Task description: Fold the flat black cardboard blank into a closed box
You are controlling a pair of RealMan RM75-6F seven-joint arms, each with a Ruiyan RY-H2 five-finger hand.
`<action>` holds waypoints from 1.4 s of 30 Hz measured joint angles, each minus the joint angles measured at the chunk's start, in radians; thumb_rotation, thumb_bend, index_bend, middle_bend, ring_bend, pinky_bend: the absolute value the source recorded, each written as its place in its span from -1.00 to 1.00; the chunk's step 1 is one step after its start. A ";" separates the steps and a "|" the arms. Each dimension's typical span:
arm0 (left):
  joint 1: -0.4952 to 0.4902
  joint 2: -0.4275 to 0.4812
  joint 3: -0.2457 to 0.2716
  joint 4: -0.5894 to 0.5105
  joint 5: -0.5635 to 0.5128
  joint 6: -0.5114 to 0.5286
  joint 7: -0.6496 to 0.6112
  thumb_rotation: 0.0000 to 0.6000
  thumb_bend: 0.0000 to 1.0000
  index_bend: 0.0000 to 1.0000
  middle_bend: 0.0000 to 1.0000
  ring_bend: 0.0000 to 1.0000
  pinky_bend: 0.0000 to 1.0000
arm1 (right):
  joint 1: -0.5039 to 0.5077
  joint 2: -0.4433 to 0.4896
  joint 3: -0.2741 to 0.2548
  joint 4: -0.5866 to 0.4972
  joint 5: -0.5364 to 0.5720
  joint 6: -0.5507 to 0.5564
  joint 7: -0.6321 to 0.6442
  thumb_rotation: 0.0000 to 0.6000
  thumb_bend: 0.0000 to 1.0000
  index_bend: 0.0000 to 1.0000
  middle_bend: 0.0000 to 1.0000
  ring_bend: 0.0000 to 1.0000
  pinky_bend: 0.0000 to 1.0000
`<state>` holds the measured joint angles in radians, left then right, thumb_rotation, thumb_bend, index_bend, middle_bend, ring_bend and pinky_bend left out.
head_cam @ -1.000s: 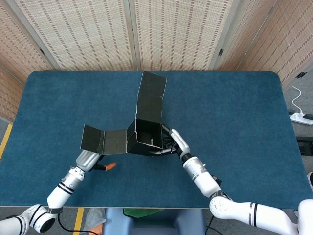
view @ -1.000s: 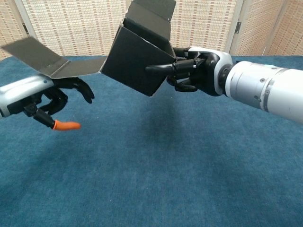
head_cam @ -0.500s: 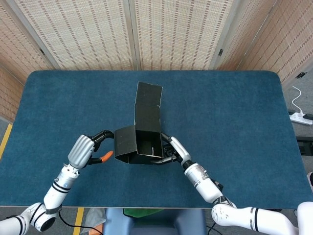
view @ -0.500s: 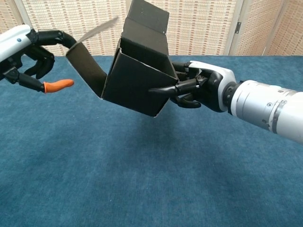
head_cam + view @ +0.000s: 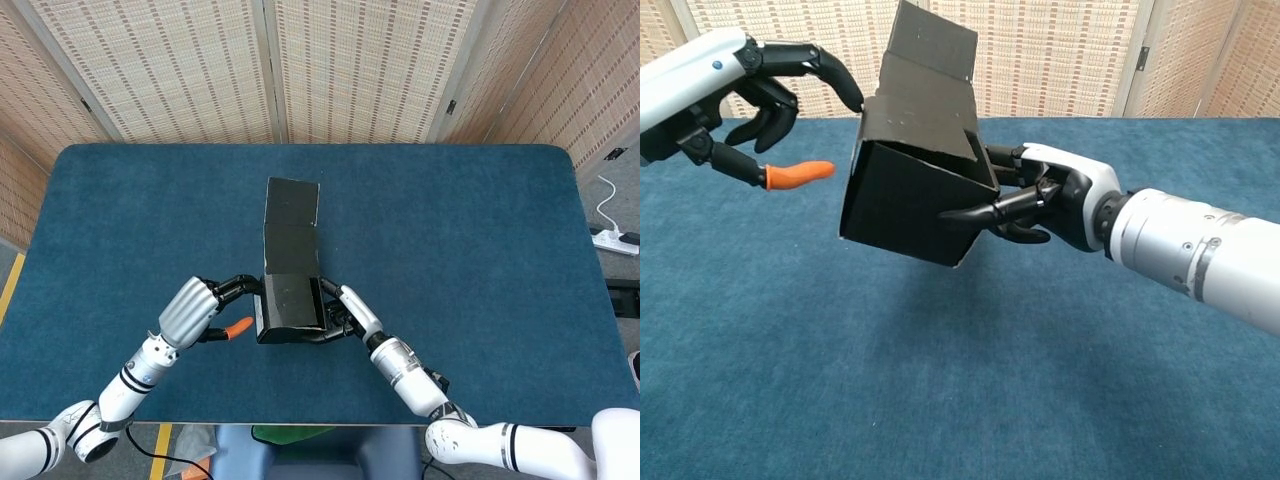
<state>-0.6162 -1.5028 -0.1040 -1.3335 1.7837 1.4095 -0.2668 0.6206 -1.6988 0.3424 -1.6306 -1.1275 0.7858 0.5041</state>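
The black cardboard box is half folded and held in the air over the blue table. Its long lid flap stands open, pointing away from me. My right hand grips the box's right side, one finger lying across the front face. My left hand is at the box's left side with spread fingers, and one black finger touches the upper left edge. In the chest view the box tilts, the lid flap rises above it, and an orange fingertip points at it.
Woven screens stand behind the table's far edge. A white power strip lies on the floor to the right. Bare table surface surrounds the box on all sides.
The left side flaps, spread out flat a second ago, are now folded in against the box. My left hand rose and moved right to the box. The lid flap stayed open.
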 measured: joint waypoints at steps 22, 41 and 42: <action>-0.055 -0.063 0.088 0.220 0.087 0.008 0.045 1.00 -0.39 -0.19 -0.14 0.57 0.76 | 0.052 -0.066 -0.049 0.110 0.036 0.016 -0.144 1.00 -0.82 -0.04 0.07 0.49 1.00; -0.041 -0.319 0.142 0.679 0.090 0.112 -0.020 1.00 -0.39 -0.37 -0.58 0.41 0.74 | 0.103 -0.215 -0.065 0.327 0.092 0.002 -0.254 1.00 -0.81 -0.04 0.07 0.49 1.00; -0.040 -0.332 0.144 0.704 0.088 0.123 -0.026 1.00 -0.39 -0.37 -0.58 0.40 0.74 | 0.104 -0.218 -0.065 0.334 0.093 -0.001 -0.255 1.00 -0.81 -0.04 0.07 0.49 1.00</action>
<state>-0.6561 -1.8352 0.0404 -0.6292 1.8720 1.5323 -0.2923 0.7251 -1.9170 0.2776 -1.2970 -1.0341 0.7845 0.2487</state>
